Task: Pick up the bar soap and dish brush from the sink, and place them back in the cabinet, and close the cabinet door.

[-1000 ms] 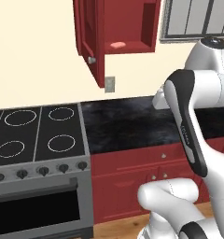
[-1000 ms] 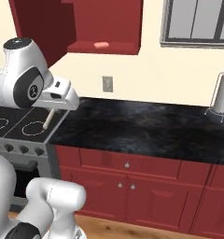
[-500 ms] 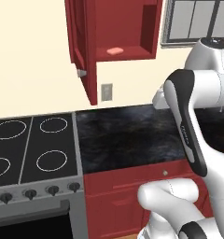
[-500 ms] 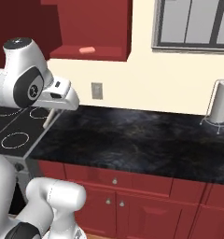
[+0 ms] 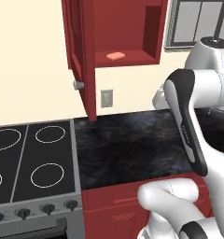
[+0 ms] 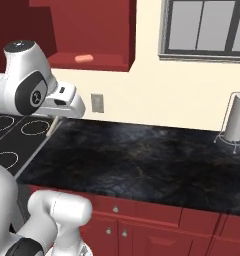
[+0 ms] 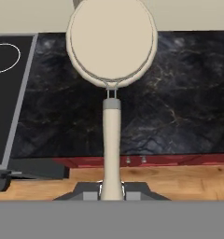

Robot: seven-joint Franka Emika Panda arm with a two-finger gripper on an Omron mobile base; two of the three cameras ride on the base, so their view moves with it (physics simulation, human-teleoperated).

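Beige round-headed wooden dish brush (image 7: 112, 93) stayed clamped in the closed fingers (image 7: 112, 190) as the base rolled nearer the open dark red cabinet (image 5: 128, 32), salmon bar soap (image 5: 115, 56) already shelved inside.

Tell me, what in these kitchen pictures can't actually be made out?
- Gripper: in the hand view the grey band cuts off its tips, shut on the dish brush handle.
- Dish brush bristles: the hand view shows one flat face of the head, so they are hidden.
- Cabinet top: cut off by the upper edge in both base views.
- Cabinet door: seen nearly edge-on in the left base view, its front panel unreadable.
- Bar soap: too small for detail.
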